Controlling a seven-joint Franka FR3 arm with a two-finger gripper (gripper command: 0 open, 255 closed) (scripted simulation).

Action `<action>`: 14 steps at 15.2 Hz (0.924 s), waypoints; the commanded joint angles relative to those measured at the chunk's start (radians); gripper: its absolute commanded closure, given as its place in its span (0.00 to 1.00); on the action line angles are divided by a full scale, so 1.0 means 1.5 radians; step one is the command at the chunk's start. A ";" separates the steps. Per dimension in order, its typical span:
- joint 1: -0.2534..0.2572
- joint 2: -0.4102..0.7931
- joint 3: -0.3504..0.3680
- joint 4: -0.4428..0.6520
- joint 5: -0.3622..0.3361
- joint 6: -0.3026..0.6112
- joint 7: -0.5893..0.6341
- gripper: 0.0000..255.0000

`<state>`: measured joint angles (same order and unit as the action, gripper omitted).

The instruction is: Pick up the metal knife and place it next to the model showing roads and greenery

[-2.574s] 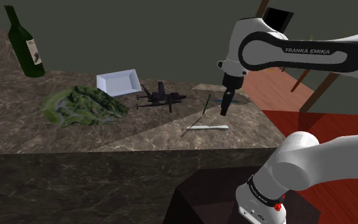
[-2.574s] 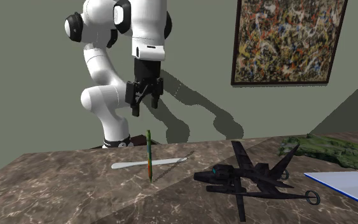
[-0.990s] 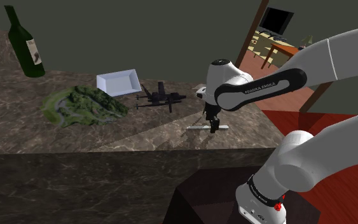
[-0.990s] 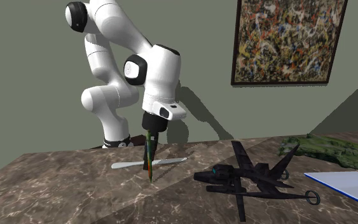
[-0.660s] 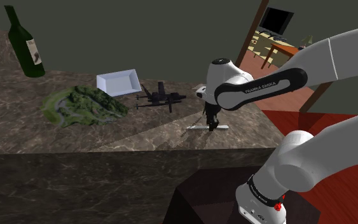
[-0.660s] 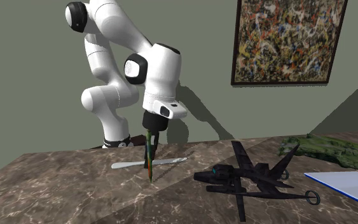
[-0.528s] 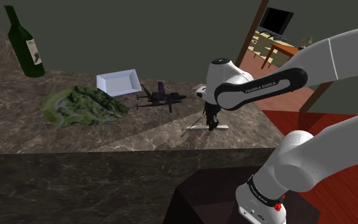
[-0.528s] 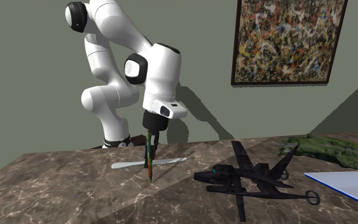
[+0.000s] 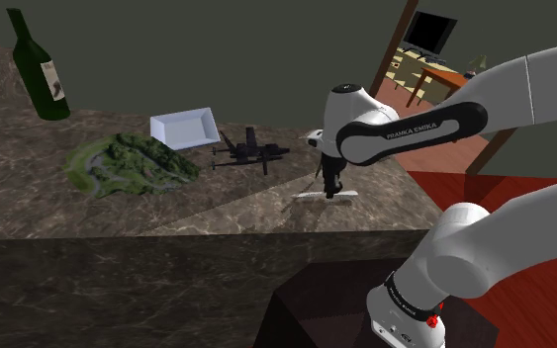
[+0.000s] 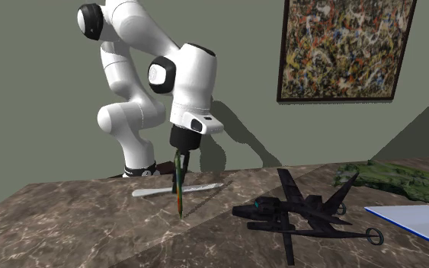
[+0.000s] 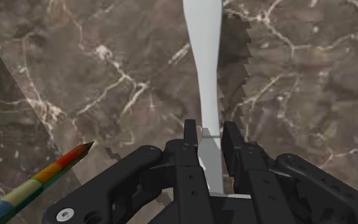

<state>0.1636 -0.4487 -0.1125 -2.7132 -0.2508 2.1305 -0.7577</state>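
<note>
Pale grey knife (image 11: 203,63), clasped mid-length by closed black gripper (image 11: 212,132), over marble counter (image 11: 107,76).

End effector (image 11: 211,132) dropped onto knife (image 11: 203,51), clamped it; knife now lifted slightly off countertop (image 11: 107,76).

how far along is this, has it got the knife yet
Grasp looks done: the gripper clasps the pale knife between its fingers, close to the coloured pencil. In hand: the lift, with the knife low at the marble counter. Left: carrying it past the black toy plane to the green terrain model and setting it down alongside.
</note>
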 commanded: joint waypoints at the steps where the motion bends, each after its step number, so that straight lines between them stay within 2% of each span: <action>1: 0.001 -0.011 0.001 0.012 0.003 -0.024 -0.004 1.00; 14: 0.005 -0.070 0.009 0.090 0.018 -0.159 -0.025 1.00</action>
<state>0.1716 -0.5479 -0.0989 -2.5882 -0.2243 1.9080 -0.7918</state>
